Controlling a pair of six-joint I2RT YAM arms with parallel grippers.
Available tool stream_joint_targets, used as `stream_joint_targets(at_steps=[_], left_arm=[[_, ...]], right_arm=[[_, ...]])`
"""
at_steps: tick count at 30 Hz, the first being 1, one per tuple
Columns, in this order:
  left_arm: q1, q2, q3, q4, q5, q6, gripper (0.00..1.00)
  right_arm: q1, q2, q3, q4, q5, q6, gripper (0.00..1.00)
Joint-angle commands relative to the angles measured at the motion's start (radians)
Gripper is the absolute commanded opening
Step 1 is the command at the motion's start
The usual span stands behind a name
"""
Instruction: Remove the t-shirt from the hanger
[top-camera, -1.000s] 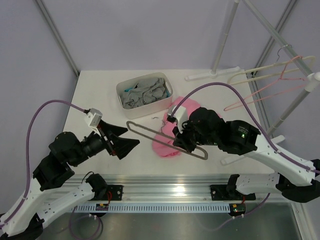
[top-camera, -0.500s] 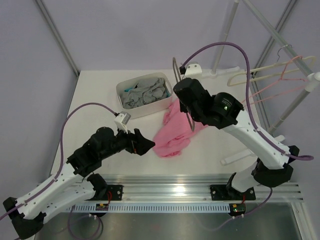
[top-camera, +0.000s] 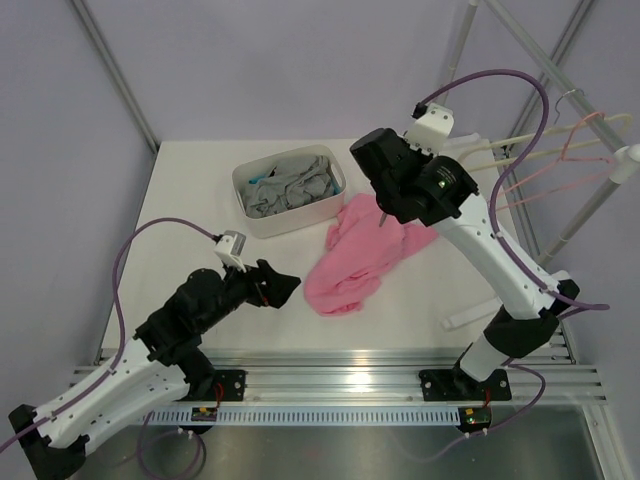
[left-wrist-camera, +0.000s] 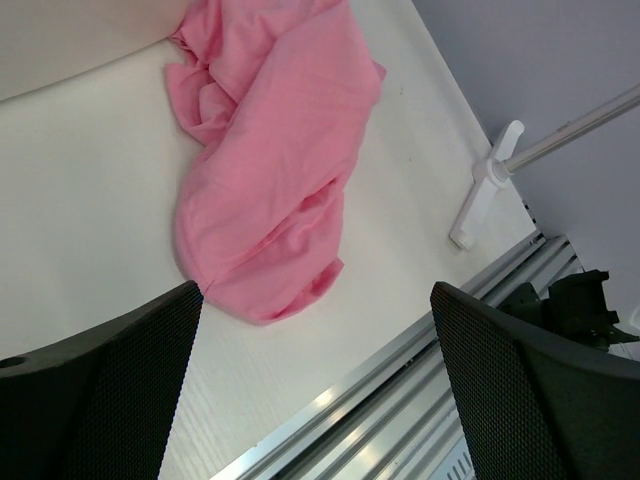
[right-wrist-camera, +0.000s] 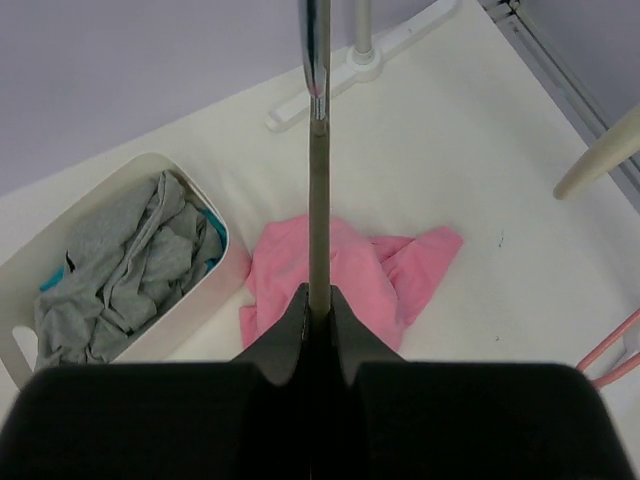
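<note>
From above, the t-shirt (top-camera: 360, 258) lies crumpled mid-bench, just beside the white tub (top-camera: 272, 225) (grey clothes (top-camera: 290, 185) inside), free of any hanger, so the removal looks done. Left wrist: the left gripper (left-wrist-camera: 315, 300) hangs by the shirt's near-edge end, jaws wide apart. Right wrist: the right gripper (right-wrist-camera: 318, 300) is clamped on the hanger (right-wrist-camera: 318, 170), upright above the shirt; only setting it down seems left

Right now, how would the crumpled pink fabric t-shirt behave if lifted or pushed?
The pink fabric t-shirt lies in soft folds, so it would probably drape limply. It looks thin, likely light. Pushed across the white table, it would probably bunch up.
</note>
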Motion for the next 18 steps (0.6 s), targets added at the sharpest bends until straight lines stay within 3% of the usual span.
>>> stream_joint_targets(at_steps=[1, 13, 18], left_arm=[[-0.002, 0.002, -0.003, 0.070, -0.047, 0.022, 0.99], [-0.002, 0.056, -0.012, 0.077, -0.090, 0.054, 0.99], [-0.002, 0.066, -0.021, 0.105, -0.070, 0.051, 0.99]], right_arm=[[-0.070, 0.038, 0.044, -0.008, 0.052, 0.148, 0.00], [-0.164, 0.210, 0.235, -0.046, 0.113, 0.253, 0.00], [-0.205, 0.233, 0.277, 0.054, 0.116, 0.145, 0.00]])
